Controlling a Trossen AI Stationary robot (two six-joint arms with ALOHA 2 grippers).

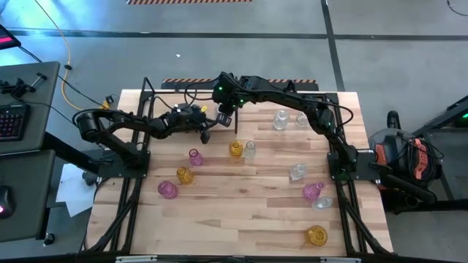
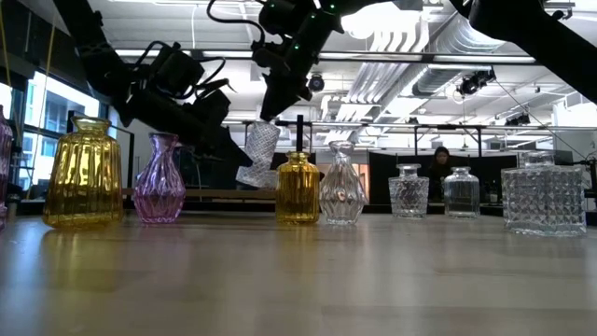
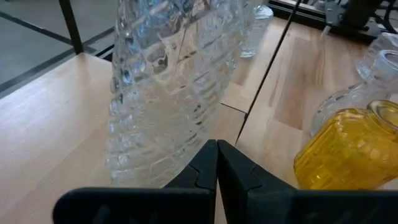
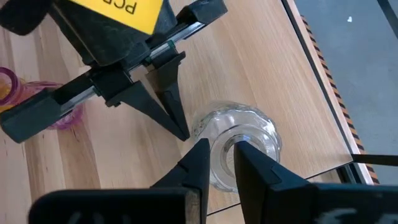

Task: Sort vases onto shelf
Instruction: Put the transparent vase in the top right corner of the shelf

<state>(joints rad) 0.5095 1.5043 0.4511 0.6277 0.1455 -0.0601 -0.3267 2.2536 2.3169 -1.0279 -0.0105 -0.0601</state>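
The right gripper pinches the rim of a clear ribbed vase, holding it tilted above the shelf at the table's far edge. The left gripper, fingers pressed together and empty, touches the vase's side.

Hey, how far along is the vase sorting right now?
Early. Done: nothing clearly; two clear vases stand near the shelf, on it or not I cannot tell. In hand: the right end effector grips a clear ribbed vase by its rim, tilted over the shelf, left end effector shut against its side. Left: nine vases on the tabletop.
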